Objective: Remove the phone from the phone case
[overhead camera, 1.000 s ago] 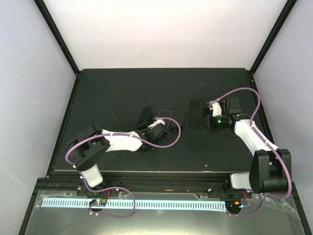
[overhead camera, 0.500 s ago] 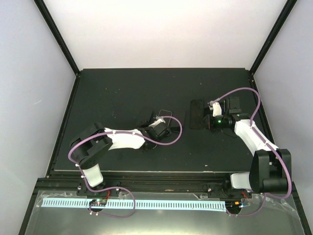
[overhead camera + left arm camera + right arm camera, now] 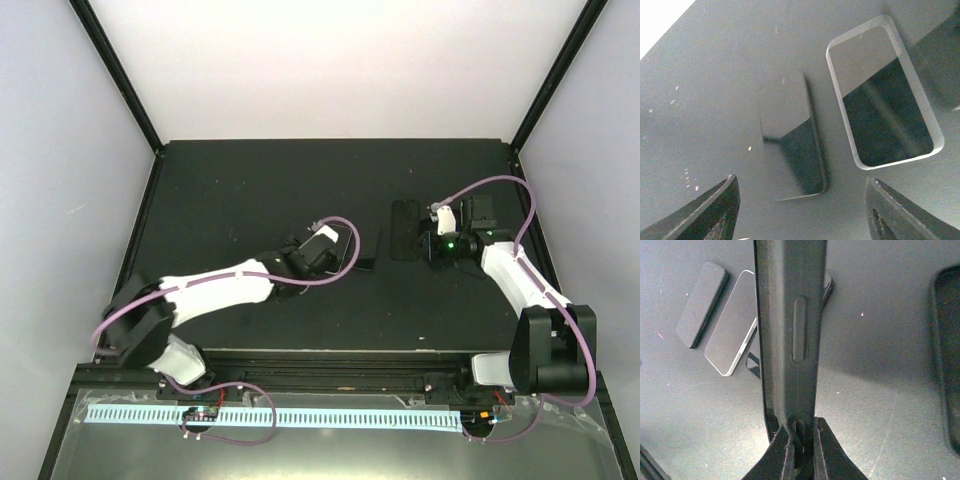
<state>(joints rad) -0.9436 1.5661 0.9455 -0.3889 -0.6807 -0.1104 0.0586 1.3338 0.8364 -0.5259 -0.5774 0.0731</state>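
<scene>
Black mat (image 3: 250, 180) covers the table, with pale walls (image 3: 330, 70) behind and at both sides. My left pincer (image 3: 800, 182) stands open above the mat. Its two fingers (image 3: 715, 210) are spread wide at the bottom corners of my left wrist view, with nothing between them. Just ahead of it two flat things lie side by side, with a narrow strip of mat between them. One is a phone (image 3: 885, 100) with a pale rim and its glossy face up. The other is a dark slab (image 3: 792, 140), on the phone's left in that view. My right pincer (image 3: 802, 426) is closed on the end of a dark case (image 3: 792, 315). The case runs straight away from my fingers, edge-on to my right wrist camera, and shows a long button bump on its side. From this angle I cannot tell whether anything sits inside it. Past its left side in that view the phone and the slab lie on the mat, well clear of the case. From above, the case shows as a dark oblong (image 3: 403, 230) just left of my right pincer. My left arm reaches to the middle of the mat and my right arm bends in from the right edge.
</scene>
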